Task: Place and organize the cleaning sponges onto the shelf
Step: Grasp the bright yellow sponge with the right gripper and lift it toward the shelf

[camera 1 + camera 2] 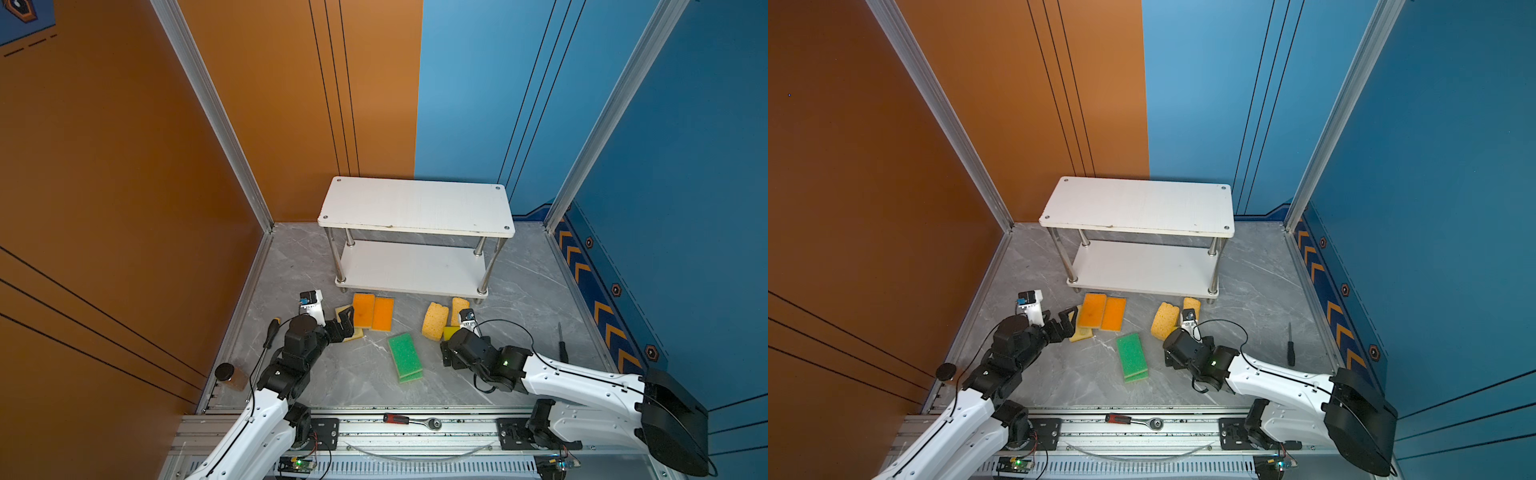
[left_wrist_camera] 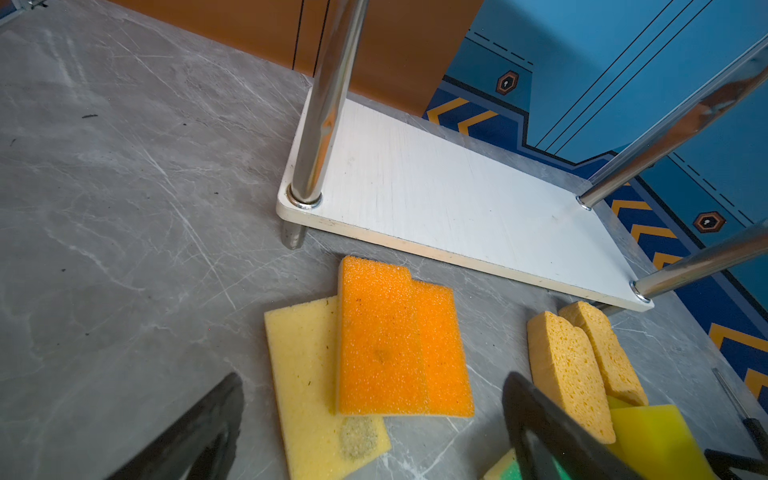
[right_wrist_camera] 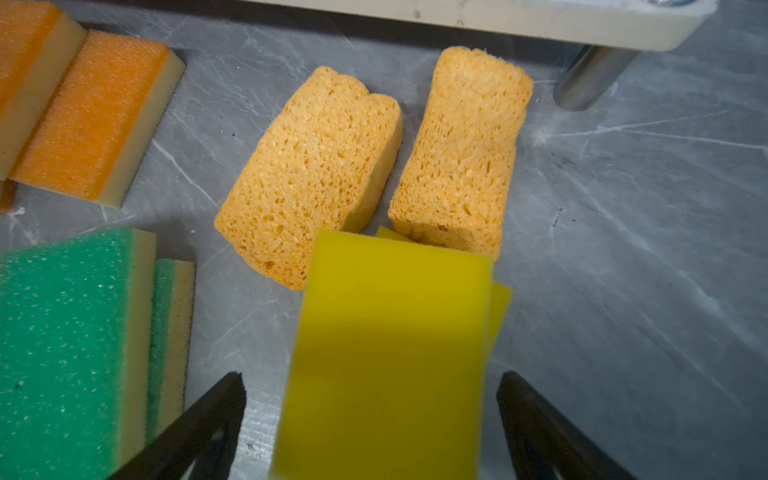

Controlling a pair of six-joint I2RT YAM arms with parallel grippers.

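Progress: nothing shelved | white two-tier chrome-post shelf (image 1: 415,208) is standing bare at grey marbled worktop (image 1: 519,299) far edge | orange-topped foam sponges (image 1: 382,313), green-topped foam sponges (image 1: 404,353), porous yellow-orange sponges (image 1: 434,320), bright yellow sponges (image 3: 390,353) are all lying mid-worktop before it | left gripper (image 2: 372,377) jaws hanging spread, empty | right gripper (image 3: 371,377) jaws straddling top bright yellow sponge, spread, not pinching

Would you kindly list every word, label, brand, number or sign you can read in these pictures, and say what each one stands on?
Readable words or numbers: none anywhere.
sponges and shelf: plain, no label or brand shows.
Blue wall border: orange chevrons and hexagon badges, symbols only, no letters.
wall pattern at the picture's upper corner: cut off, nothing legible.
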